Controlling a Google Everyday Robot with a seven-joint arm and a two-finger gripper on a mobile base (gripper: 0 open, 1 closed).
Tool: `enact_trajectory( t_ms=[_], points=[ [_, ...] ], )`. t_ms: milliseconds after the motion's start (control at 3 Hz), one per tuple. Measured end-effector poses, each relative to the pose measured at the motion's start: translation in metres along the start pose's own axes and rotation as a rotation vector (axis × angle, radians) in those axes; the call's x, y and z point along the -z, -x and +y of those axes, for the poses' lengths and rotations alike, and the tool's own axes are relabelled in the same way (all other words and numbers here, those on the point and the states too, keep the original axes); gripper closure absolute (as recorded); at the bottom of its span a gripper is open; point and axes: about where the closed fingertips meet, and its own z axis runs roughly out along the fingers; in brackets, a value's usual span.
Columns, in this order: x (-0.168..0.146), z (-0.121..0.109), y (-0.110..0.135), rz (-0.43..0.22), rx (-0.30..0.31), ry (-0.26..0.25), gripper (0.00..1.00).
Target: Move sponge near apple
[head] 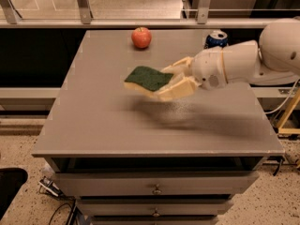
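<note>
The sponge, dark green on top with pale yellow foam below, is held in the air above the middle of the grey table. My gripper comes in from the right and is shut on the sponge's right end. The apple, small and red-orange, sits near the table's far edge, a short way beyond and slightly left of the sponge. The sponge's shadow lies on the table below it.
A blue soda can stands at the far right of the table, partly hidden behind my white arm. A metal railing runs behind the table. Drawers are below the front edge.
</note>
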Motion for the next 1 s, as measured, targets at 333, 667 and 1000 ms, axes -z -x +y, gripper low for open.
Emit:
enact_trajectory(
  t_ms=[333,667,1000],
  points=[
    [0.022,-0.056,0.021,0.058,-0.055,-0.08,1.0],
    [0.018,-0.112,0.033,0.098,-0.134,-0.15,1.0],
    [-0.006,-0.151,0.031,0.089,-0.195,-0.193,1.0]
  ],
)
